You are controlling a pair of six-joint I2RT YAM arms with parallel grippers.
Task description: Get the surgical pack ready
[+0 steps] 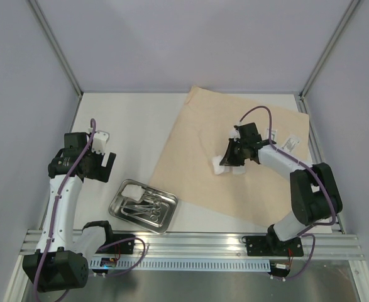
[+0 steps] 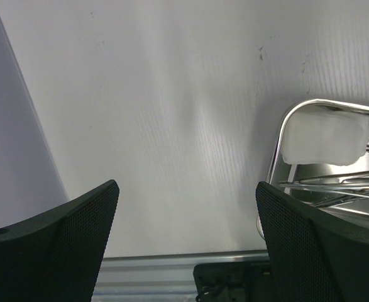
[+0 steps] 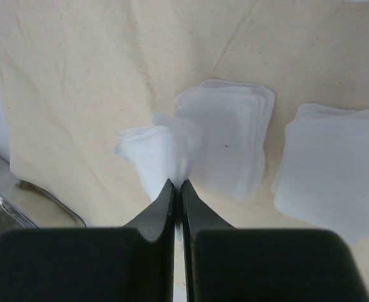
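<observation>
The tan wrap sheet (image 1: 234,151) lies spread on the table's right half. My right gripper (image 3: 176,182) is shut on a white gauze pad (image 3: 156,151), pinching its edge above the sheet (image 3: 77,75). Two more gauze pads lie flat on the sheet, one in the middle (image 3: 231,135) and one at the right (image 3: 335,167). The steel tray (image 1: 143,206) sits left of the sheet near the front edge, holding steel clamps (image 1: 148,206) and a white gauze pad (image 1: 132,190). My left gripper (image 2: 187,207) is open and empty, left of the tray (image 2: 285,126).
A small clear packet (image 1: 289,143) lies on the sheet at the far right, behind my right arm. Grey walls stand on the left, right and back. An aluminium rail (image 1: 190,242) runs along the table's near edge.
</observation>
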